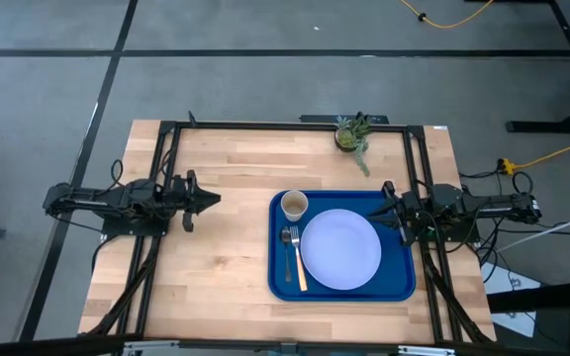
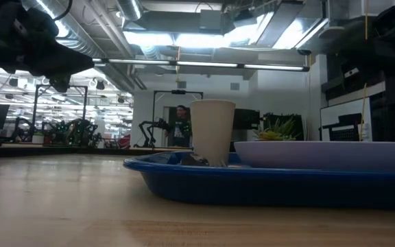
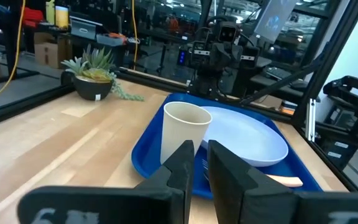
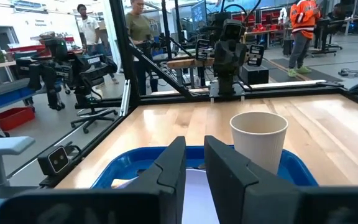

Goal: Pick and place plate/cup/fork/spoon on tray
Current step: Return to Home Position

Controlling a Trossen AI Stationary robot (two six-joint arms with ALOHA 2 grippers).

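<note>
The deep-blue tray point(image 1: 277, 282) lies on the table's right half. On it the pale plate point(image 1: 340, 249) lies flat, the tan cup point(image 1: 294, 205) stands upright in the far left corner, and the fork point(image 1: 295, 259) lies left of the plate with its tines toward the cup. The spoon lies on the tray, left of the fork. My left gripper point(image 1: 216, 198) hovers shut and empty left of the tray, pointing at the cup point(image 3: 185, 134). My right gripper point(image 1: 384, 206) hovers shut and empty over the tray's far right corner, facing the cup point(image 4: 258, 140).
A small green potted plant point(image 1: 354, 133) stands at the table's far edge, beyond the tray. Bare wood lies between my left gripper and the tray and along the near edge. Black frame rails point(image 1: 285, 126) run along the far and side edges. People stand in the room behind point(image 4: 140, 31).
</note>
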